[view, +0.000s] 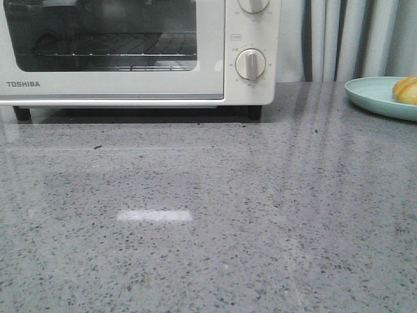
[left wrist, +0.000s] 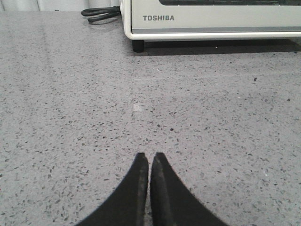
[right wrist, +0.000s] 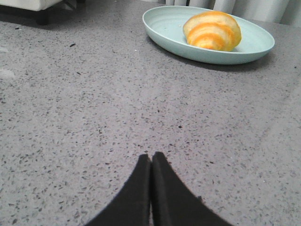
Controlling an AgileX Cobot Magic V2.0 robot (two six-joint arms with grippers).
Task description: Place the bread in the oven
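Observation:
The cream-white Toshiba oven stands at the back left of the table, its glass door shut, with the wire rack showing behind the glass and round knobs on its right. Its lower front also shows in the left wrist view. The bread, golden-brown with cream stripes, lies on a pale green plate; in the front view it sits at the far right edge. My left gripper is shut and empty over bare table, well short of the oven. My right gripper is shut and empty, well short of the plate.
The table is grey speckled stone. A black power cord lies beside the oven's left side. Grey curtains hang behind the table. The plate sits near the back right edge.

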